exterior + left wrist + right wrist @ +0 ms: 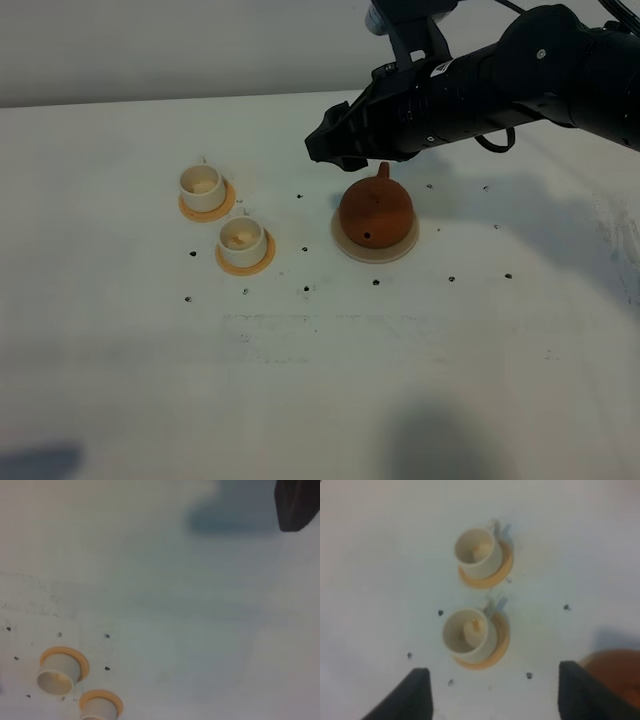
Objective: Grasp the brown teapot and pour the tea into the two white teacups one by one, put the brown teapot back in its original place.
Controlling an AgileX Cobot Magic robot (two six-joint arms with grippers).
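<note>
"Are the right gripper's (495, 676) jaws on anything?"

"No. They stand wide apart, with only bare table (380, 580) between them and the two white teacups (469, 634) farther out. From the high view the gripper hangs just at the brown teapot's (375, 212) eleven o'clock. I see no contact."

"And the pot itself?"

"Upright on its cream saucer (348, 249). The cups sit well off around its nine o'clock, each on an orange coaster (263, 262)."

"How would it handle?"

"It looks like fired clay, so stiff and brittle, and heavy for its size if it's full. The belly is round and smooth, so I'd guess a pinch there could slip. The handle seems the surer hold. A stub rises at the pot's twelve o'clock, nearest the gripper, but I can't tell whether it's handle or spout."

"The left gripper (297, 505)?"

"Only a dark corner of it shows. I can't tell whether it's apart or closed."
</note>
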